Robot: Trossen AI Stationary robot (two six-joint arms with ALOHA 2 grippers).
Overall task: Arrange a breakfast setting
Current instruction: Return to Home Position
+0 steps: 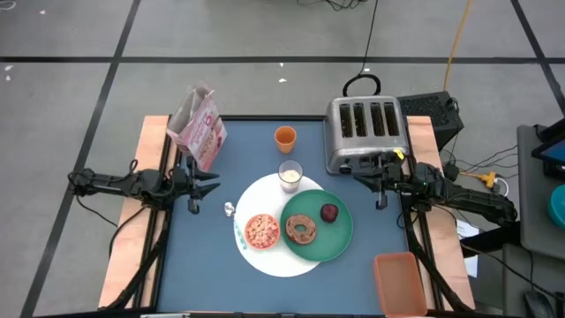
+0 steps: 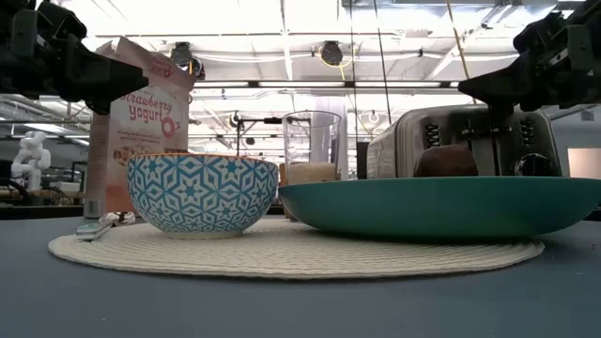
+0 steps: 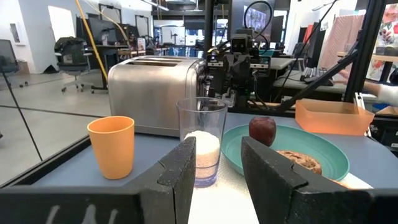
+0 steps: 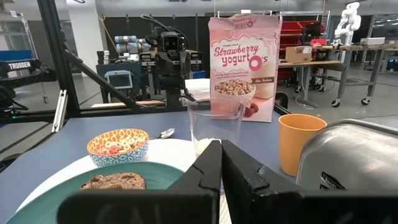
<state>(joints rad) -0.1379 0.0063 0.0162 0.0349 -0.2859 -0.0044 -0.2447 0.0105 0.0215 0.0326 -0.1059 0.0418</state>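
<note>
**Table laid, arms at either side**

The pink box (image 4: 244,65) reads "Strawberry Yogurt O's". The left pincer (image 3: 217,142) hangs released, facing the milk glass (image 3: 203,146), with the orange cup (image 3: 112,146) beside it. The right pincer (image 4: 221,146) is clenched on nothing, next to the toaster (image 1: 364,132). Between them, on the white mat (image 1: 265,196), the green plate (image 1: 340,234) carries the bagel (image 1: 303,229) and dark fruit (image 1: 329,212). The spoon (image 1: 235,225) lies by the orange bowl (image 1: 262,230), scoop end towards the left pincer

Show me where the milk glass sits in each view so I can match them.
High view: milk glass at the upper edge of the white mat, between orange cup and green plate.
Low view: glass mid-frame, between bowl and toaster.
Left wrist view: glass between cup and plate.
Right wrist view: glass before the cereal box.
Shared landmark: the toaster, in all four.
</note>
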